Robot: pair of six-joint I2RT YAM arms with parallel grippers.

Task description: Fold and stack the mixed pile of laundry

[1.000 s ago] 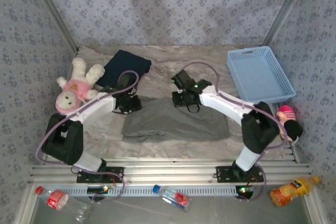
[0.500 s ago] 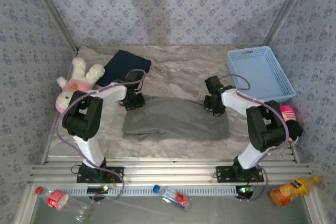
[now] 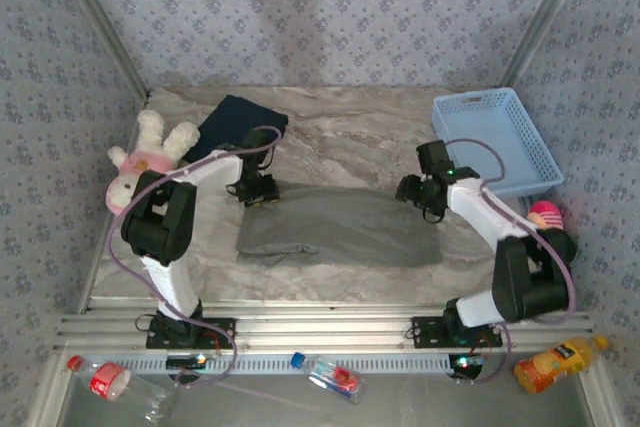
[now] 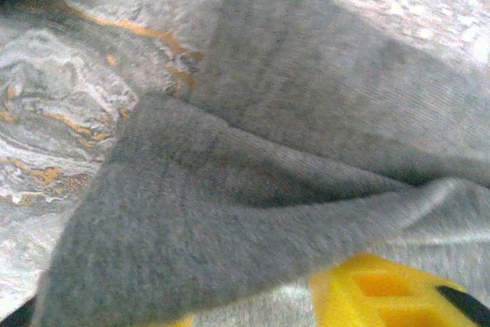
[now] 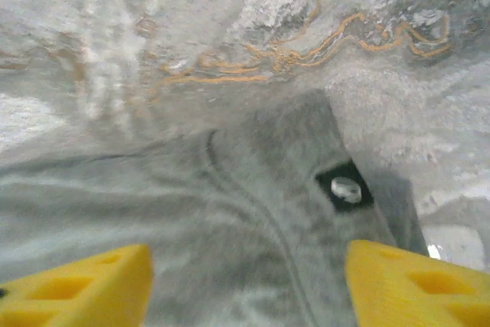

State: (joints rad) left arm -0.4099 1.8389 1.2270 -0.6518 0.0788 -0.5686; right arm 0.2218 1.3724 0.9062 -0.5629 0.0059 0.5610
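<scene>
Olive-grey garment [image 3: 335,229] wrinkled, flat at centre, bare marbled desk [image 3: 350,137] far side; right fingers [image 5: 76,285] wide over far-right corner; left fingers [image 4: 375,292] at far-left edge under cloth fold, spread: cannot tell

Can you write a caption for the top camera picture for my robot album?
Left gripper and right gripper at the far corners of an olive-grey garment, navy garment behind.

Bare tabletop [image 3: 350,132] behind olive-grey garment [image 3: 335,227], plush toy [image 3: 145,162] left, basket [image 3: 478,97] right
</scene>
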